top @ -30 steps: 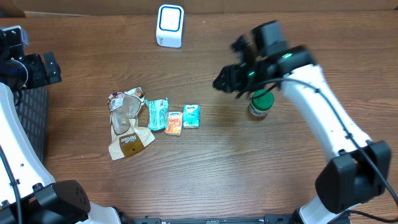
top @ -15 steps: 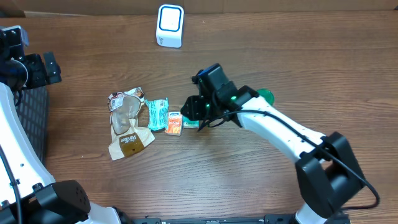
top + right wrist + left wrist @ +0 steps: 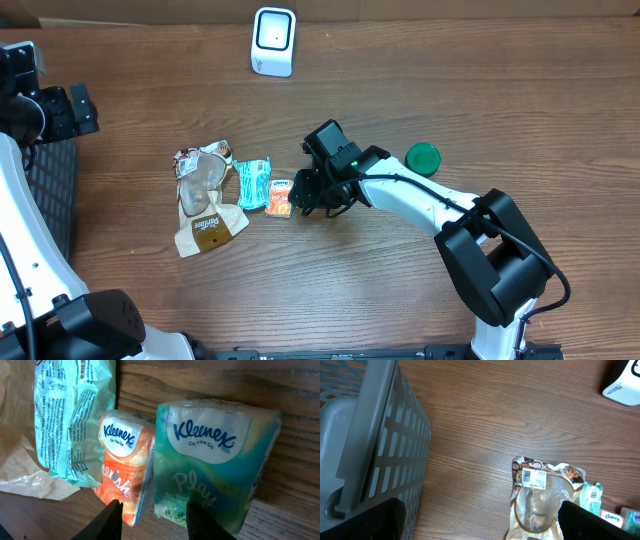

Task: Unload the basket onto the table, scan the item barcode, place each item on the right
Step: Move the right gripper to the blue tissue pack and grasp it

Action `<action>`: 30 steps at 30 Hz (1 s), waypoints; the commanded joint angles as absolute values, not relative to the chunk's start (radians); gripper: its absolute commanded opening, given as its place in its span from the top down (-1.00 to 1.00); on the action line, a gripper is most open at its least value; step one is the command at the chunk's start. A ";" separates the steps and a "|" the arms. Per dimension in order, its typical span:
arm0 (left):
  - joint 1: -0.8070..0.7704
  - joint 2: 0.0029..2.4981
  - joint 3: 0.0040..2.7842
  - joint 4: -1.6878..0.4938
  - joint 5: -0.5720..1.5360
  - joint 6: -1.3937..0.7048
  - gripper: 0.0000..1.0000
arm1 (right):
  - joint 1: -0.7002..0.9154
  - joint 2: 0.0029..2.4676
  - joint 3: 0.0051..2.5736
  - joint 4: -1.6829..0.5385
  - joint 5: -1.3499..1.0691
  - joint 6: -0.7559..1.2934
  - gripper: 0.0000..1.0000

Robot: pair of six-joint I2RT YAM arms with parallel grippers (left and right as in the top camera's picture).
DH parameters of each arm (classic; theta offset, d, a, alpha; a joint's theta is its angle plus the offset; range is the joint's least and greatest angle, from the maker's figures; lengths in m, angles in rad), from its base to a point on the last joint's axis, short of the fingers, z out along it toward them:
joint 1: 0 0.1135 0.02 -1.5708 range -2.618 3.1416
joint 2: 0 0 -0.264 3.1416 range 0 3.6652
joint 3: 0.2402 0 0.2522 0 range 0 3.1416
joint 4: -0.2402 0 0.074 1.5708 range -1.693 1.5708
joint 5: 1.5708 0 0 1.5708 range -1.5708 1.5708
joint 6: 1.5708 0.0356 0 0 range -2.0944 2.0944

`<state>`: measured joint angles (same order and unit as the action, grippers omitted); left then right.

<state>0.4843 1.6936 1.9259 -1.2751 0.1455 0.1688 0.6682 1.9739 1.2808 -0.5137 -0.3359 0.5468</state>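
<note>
Wooden table [image 3: 200, 380], teal Kleenex pack [image 3: 210, 470] reading "Play", touching orange Kleenex pack [image 3: 122, 470]

"Kleenex On The Go" marks the orange pack [image 3: 120, 467] and teal pack [image 3: 210, 460].

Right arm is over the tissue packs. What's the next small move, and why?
Probably nudge the right gripper sideways toward the teal Kleenex pack before lowering. In the wrist view its open jaws straddle the seam where the orange Kleenex pack touches the teal one, so closing here would likely catch both or neither.
</note>
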 commanded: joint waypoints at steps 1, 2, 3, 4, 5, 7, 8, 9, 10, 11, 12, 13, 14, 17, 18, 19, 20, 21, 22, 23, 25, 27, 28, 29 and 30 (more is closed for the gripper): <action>0.484 1.697 1.933 -1.275 0.147 0.195 -0.99 | 0.667 1.989 1.275 -0.522 -0.341 0.554 0.23; 0.484 1.697 1.933 -1.275 0.147 0.195 -1.00 | 0.666 1.989 1.275 -0.525 -0.339 0.554 0.23; 0.484 1.697 1.933 -1.275 0.147 0.195 -0.99 | 0.667 1.989 1.275 -0.529 -0.337 0.554 0.24; 0.484 1.697 1.933 -1.275 0.147 0.195 -0.99 | 0.667 1.989 1.275 -0.530 -0.337 0.554 0.24; 0.484 1.697 1.933 -1.275 0.147 0.195 -0.99 | 0.667 1.989 1.275 -0.530 -0.337 0.554 0.24; 0.484 1.697 1.933 -1.275 0.147 0.195 -0.99 | 0.667 1.989 1.275 -0.537 -0.329 0.553 0.24; 0.484 1.697 1.933 -1.275 0.147 0.195 -0.99 | 0.667 1.989 1.275 -0.544 -0.327 0.554 0.24; 0.484 1.697 1.933 -1.275 0.147 0.195 -0.99 | 0.667 1.989 1.275 -0.548 -0.319 0.553 0.24; 0.484 1.697 1.933 -1.275 0.147 0.195 -0.99 | 0.667 1.989 1.275 -0.554 -0.302 0.554 0.24; 0.484 1.697 1.933 -1.275 0.147 0.195 -0.99 | 0.666 1.989 1.275 -0.561 -0.278 0.554 0.25; 0.484 1.697 1.933 -1.275 0.147 0.195 -0.99 | 0.666 1.989 1.275 -0.569 -0.253 0.553 0.24; 0.484 1.697 1.933 -1.275 0.147 0.195 -0.99 | 0.665 1.989 1.275 -0.576 -0.224 0.553 0.24; 0.484 1.697 1.933 -1.275 0.147 0.195 -0.99 | 0.661 1.989 1.277 -0.580 -0.200 0.542 0.24; 0.484 1.697 1.934 -1.275 0.147 0.195 -0.99 | 0.636 1.988 1.298 -0.589 -0.192 0.453 0.20; 0.484 1.697 1.934 -1.275 0.147 0.195 -0.99 | 0.625 1.988 1.313 -0.593 -0.197 0.401 0.16; 0.484 1.697 1.933 -1.275 0.147 0.195 -0.99 | 0.614 1.988 1.332 -0.601 -0.208 0.330 0.10; 0.484 1.697 1.933 -1.275 0.147 0.195 -0.99 | 0.603 1.988 1.356 -0.620 -0.222 0.253 0.06; 0.484 1.697 1.934 -1.275 0.147 0.195 -0.99 | 0.595 1.988 1.380 -0.644 -0.230 0.198 0.02; 0.484 1.697 1.933 -1.275 0.147 0.195 -0.99 | 0.588 1.988 1.411 -0.676 -0.234 0.157 -0.01; 0.484 1.697 1.933 -1.275 0.147 0.195 -0.99 | 0.585 1.988 1.437 -0.702 -0.236 0.137 -0.01; 0.484 1.697 1.933 -1.275 0.147 0.195 -0.99 | 0.582 1.987 1.496 -0.757 -0.249 0.118 -0.02; 0.484 1.697 1.934 -1.275 0.147 0.195 -0.99 | 0.588 1.987 1.535 -0.789 -0.266 0.118 -0.01; 0.484 1.697 1.933 -1.275 0.147 0.195 -0.99 | 0.596 1.987 1.538 -0.791 -0.282 0.121 -0.01; 0.484 1.697 1.933 -1.275 0.147 0.195 -0.99 | 0.599 1.987 1.538 -0.792 -0.291 0.128 0.00; 0.484 1.697 1.933 -1.275 0.147 0.195 -0.99 | 0.611 1.992 1.536 -0.801 -0.310 0.150 0.06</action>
<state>0.4843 1.6936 1.9259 -1.2751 0.1455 0.1688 0.5804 1.9804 1.5154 -0.7853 -0.2615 0.1741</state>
